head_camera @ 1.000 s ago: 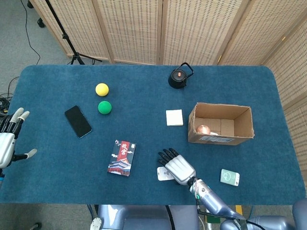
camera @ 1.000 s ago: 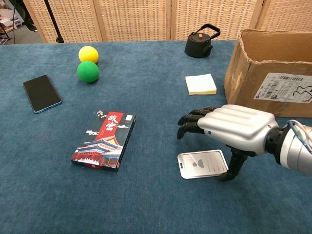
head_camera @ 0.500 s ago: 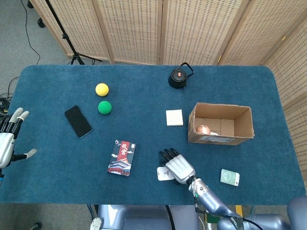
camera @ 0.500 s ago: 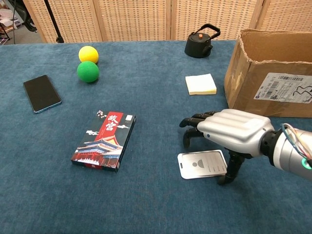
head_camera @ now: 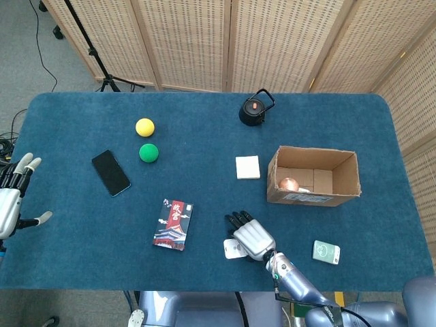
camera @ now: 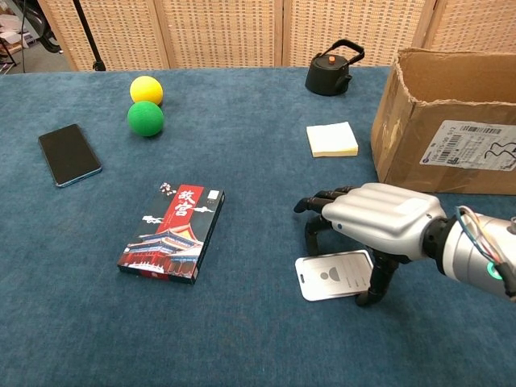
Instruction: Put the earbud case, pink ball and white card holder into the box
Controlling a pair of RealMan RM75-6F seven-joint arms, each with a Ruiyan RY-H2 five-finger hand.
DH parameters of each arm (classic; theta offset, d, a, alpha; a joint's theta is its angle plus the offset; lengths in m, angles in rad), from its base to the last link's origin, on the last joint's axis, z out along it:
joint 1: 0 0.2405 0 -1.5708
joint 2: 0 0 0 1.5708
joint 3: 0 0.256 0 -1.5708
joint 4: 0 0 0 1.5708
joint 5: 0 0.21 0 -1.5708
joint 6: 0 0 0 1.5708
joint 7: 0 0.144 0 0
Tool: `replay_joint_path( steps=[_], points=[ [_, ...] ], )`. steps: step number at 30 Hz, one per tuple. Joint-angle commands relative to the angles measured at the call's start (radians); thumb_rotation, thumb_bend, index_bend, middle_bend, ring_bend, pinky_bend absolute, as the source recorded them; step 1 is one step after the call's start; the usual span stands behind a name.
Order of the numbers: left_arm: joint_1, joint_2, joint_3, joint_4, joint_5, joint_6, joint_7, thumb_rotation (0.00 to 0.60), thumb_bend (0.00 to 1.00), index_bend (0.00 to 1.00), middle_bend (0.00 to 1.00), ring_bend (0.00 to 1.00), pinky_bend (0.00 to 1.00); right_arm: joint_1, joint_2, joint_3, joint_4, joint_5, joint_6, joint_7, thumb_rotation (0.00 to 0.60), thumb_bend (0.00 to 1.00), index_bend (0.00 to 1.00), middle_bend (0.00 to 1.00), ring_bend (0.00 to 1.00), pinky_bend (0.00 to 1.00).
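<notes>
Curling lower since a second ago, the right hand (camera: 379,230) now claws around the white card holder (camera: 332,276) flat on the tabletop (camera: 242,177), not yet lifted; next it needs a firm pinch, then carrying to the box (camera: 443,121)

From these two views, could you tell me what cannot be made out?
- Grip: right hand covers the white card holder; fingertip contact unclear in both views.
- Box: its wall hides part of the floor around the pink ball.
- Left hand: cut by the head view's edge.
</notes>
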State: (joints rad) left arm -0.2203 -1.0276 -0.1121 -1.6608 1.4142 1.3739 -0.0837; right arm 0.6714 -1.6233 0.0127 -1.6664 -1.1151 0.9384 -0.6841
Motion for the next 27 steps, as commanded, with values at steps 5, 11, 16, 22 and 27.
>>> replay_joint_path(
  steps=[5, 11, 16, 22, 27],
  points=[
    [0.0, -0.001, 0.0, 0.0, 0.001, 0.0, 0.0, 0.6, 0.0, 0.0, 0.0, 0.0, 0.0, -0.003, 0.021, -0.001, -0.032, -0.037, 0.022, 0.028, 0.6, 0.21, 0.45, 0.06, 0.0, 0.08],
    [0.0, -0.001, 0.002, -0.002, 0.002, 0.0, 0.002, 0.6, 0.0, 0.0, 0.0, 0.0, 0.0, -0.007, 0.063, 0.009, -0.092, -0.084, 0.054, 0.055, 0.6, 0.21, 0.45, 0.06, 0.0, 0.08],
    [0.001, 0.0, 0.002, -0.004, 0.004, 0.002, 0.001, 0.6, 0.0, 0.0, 0.0, 0.0, 0.0, -0.012, 0.125, 0.033, -0.174, -0.132, 0.095, 0.08, 0.6, 0.21, 0.45, 0.06, 0.0, 0.08],
    [0.004, 0.003, 0.004, -0.007, 0.01, 0.007, -0.003, 0.6, 0.0, 0.0, 0.0, 0.0, 0.0, -0.019, 0.255, 0.102, -0.312, -0.185, 0.17, 0.106, 0.6, 0.21, 0.45, 0.06, 0.0, 0.08],
    [0.004, 0.008, 0.008, -0.013, 0.014, 0.004, -0.003, 0.6, 0.0, 0.0, 0.0, 0.0, 0.0, -0.009, 0.427, 0.272, -0.415, -0.105, 0.236, 0.149, 0.6, 0.21, 0.45, 0.06, 0.0, 0.08]
  ],
)
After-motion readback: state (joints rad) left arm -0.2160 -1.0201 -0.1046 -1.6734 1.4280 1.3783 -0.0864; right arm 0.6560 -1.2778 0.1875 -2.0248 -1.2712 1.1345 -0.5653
